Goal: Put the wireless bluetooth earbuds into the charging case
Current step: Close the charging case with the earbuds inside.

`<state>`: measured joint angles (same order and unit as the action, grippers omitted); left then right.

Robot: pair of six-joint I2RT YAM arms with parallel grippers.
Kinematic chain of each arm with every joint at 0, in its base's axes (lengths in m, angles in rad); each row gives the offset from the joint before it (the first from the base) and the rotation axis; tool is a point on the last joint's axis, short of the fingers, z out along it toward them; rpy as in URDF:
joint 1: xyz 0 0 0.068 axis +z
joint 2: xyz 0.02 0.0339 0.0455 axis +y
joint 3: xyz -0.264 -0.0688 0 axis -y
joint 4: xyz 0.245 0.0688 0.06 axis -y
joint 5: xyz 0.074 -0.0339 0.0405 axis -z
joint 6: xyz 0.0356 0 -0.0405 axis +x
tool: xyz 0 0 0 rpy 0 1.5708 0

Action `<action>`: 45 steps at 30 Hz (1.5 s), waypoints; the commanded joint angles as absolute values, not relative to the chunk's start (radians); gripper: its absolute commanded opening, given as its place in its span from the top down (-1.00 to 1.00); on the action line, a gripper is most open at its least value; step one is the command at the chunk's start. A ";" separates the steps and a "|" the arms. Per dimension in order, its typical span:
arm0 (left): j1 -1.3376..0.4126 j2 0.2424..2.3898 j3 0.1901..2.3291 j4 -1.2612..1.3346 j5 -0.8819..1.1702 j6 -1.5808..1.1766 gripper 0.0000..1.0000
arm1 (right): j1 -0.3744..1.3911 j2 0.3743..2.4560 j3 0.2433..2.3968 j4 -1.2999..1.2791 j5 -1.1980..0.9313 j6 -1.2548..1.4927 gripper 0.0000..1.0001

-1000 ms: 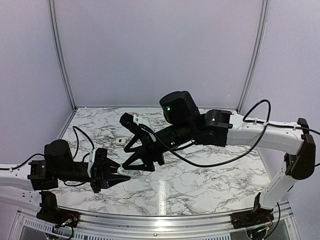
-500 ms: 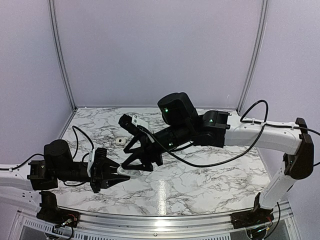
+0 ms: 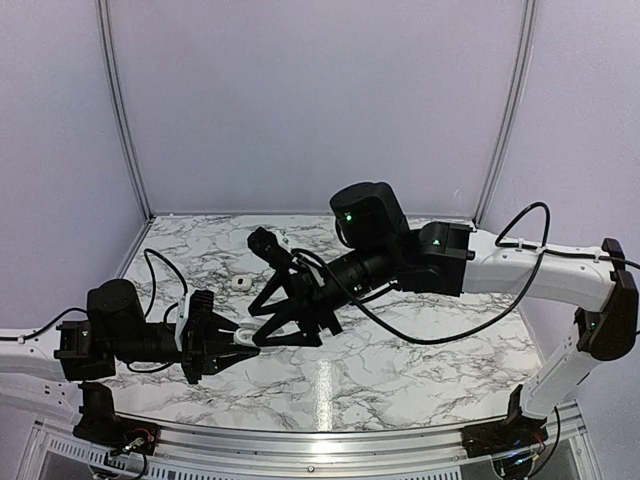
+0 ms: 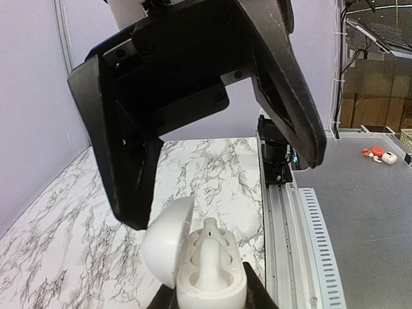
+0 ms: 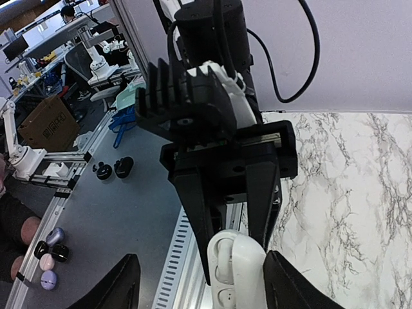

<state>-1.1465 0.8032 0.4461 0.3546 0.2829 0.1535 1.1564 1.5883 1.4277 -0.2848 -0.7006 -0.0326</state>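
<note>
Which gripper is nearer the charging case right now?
Left. The left gripper is clamped on the charging case, whose lid is open. The right gripper hangs just above it with its jaws spread wide.

Marble table [image 3: 400,370] (grey-veined) within lilac walls [image 3: 300,100].

Light: cool, even and diffuse, falling from overhead; lavender walls [image 3: 320,100] uniformly lit.
Marble tabletop [image 3: 420,350]: one bright vertical glare streak near the front centre, soft shadows under the arms.
Top view: sharp, frame posts [image 3: 117,110] bowing slightly toward the edges.
Left wrist view: right gripper [image 4: 222,187] very close, its black surfaces nearly detailless; charging case [image 4: 209,270] glossy, possibly a touch soft.
Right wrist view: wide-angle stretch at the corners, far workshop mildly blurred.
</note>
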 commanded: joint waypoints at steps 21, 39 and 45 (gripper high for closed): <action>-1.103 0.810 0.413 0.482 0.112 0.014 1.00 | 1.116 1.469 1.340 -0.235 -0.555 -0.032 -0.41; -0.718 1.462 0.652 0.530 0.197 -0.427 1.00 | 0.946 1.253 1.015 -0.026 -0.373 0.128 -0.66; -0.679 1.692 0.806 0.539 0.204 -0.468 0.94 | 0.943 1.243 0.988 -0.012 -0.369 0.129 -0.72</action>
